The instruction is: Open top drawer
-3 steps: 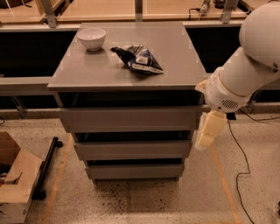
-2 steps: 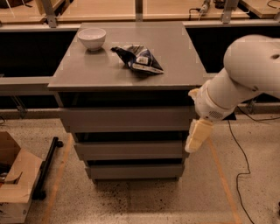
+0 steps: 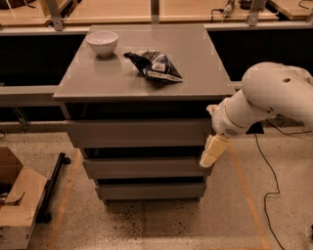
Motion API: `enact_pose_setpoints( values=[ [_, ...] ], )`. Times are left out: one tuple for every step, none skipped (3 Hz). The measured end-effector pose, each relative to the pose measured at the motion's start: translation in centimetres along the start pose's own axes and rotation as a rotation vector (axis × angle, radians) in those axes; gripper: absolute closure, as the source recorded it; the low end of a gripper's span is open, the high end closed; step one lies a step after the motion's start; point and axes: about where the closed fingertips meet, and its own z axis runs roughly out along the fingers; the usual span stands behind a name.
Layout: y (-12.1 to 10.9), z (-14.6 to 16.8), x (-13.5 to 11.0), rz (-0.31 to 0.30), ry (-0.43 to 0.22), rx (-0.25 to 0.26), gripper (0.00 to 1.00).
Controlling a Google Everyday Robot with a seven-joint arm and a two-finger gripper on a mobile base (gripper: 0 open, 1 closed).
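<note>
Grey cabinet [image 3: 195,73], three drawer fronts stacked on its near face. Directly under the cabinet's slab top, the top drawer [image 3: 139,132], widest and tallest of the three. Pushed in, only the flat front panel showing, with a dark gap between panel and slab. Two shorter drawer fronts [image 3: 142,167] below it, also pushed in.

On the cabinet top: white bowl [image 3: 102,42] toward the far left corner, upright. Crumpled dark snack bag [image 3: 155,66] near the middle, lying flat, apart from the bowl.

Cream-coloured gripper [image 3: 213,150] at the cabinet's near right corner, pointing down and slightly in toward the cabinet. Level with the lower right end of the top drawer and the gap beneath it, overlapping the cabinet's right edge in view. Touching the panel or just clear of it: cannot tell. Released, not clenched. White arm [image 3: 266,97] reaching in from the right of the cabinet, its bulky elbow level with the cabinet top.

On the speckled floor left of the cabinet: open cardboard box [image 3: 17,210], with a black bar [image 3: 53,183] between box and cabinet. Right of the cabinet: black cable [image 3: 267,185] trailing over the floor, orange tape line [image 3: 247,195] running past the cabinet's right side. Behind the cabinet: wooden counter [image 3: 122,10] with metal uprights.
</note>
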Motion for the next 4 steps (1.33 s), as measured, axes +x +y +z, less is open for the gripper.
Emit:
enact_pose_setpoints(
  values=[
    [-1.8, 1.9, 0.4, 0.017, -0.037, 0.016, 0.0],
    [-1.9, 2.1, 0.5, 0.019, -0.039, 0.015, 0.0],
    [-0.6, 4.0, 0.3, 0.012, -0.019, -0.031, 0.0],
    [-0.7, 6.3, -0.2, 0.005, -0.04, -0.023, 0.0]
  ],
)
